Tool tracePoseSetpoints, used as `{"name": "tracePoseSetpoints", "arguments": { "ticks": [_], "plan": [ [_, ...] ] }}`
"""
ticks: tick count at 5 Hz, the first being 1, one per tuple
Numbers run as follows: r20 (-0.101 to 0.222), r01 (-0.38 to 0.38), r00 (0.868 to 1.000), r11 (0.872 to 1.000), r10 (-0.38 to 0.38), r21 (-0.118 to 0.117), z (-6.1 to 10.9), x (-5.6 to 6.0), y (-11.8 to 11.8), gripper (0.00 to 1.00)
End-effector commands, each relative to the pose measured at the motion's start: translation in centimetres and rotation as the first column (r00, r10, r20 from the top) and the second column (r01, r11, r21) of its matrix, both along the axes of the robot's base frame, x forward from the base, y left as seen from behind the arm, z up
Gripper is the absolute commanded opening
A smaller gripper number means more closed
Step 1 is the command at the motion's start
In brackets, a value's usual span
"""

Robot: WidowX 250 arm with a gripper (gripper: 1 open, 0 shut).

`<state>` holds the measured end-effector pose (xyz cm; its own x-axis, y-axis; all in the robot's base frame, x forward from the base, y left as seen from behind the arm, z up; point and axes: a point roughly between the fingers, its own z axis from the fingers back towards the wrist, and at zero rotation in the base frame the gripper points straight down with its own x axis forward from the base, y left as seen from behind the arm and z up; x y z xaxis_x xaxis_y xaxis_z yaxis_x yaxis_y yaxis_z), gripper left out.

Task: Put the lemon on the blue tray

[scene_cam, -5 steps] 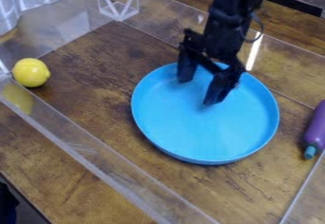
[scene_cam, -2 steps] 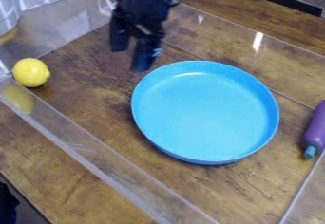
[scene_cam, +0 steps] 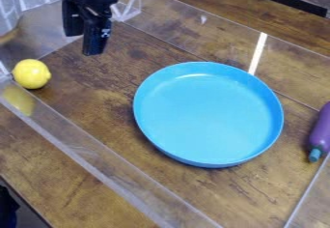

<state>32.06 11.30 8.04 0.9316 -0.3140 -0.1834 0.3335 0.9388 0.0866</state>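
The lemon (scene_cam: 31, 73) is a small bright-yellow fruit lying on the wooden table at the far left. The blue tray (scene_cam: 264, 124) is a large round shallow dish at the centre right, with nothing in it. My gripper (scene_cam: 83, 37) hangs at the upper left, pointing down, its dark fingers apart and nothing between them. It is above and to the right of the lemon, clear of it, and well left of the tray.
A purple elongated object (scene_cam: 318, 131) lies at the right edge beside the tray. Clear plastic walls (scene_cam: 77, 145) run along the table's left and front sides, and a clear wall runs along the back.
My gripper has travelled from over the blue tray leftward and toward the back, ending near the lemon's side of the table. It stayed open. Lemon and tray have not moved.
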Motion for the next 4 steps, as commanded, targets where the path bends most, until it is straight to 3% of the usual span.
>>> {"name": "tracePoseSetpoints", "arguments": {
  "ticks": [1, 3, 4],
  "plan": [
    [0.078, -0.015, 0.997, 1.000, 0.013, 0.028, 2.7, 0.4, 1.9, 1.00],
    [0.067, -0.032, 0.997, 0.999, 0.030, 0.026, -0.2, 1.0, 1.9, 1.00],
    [0.061, -0.010, 0.998, 0.999, 0.008, 0.036, -0.5, 0.7, 3.8, 1.00]
  ]
}}
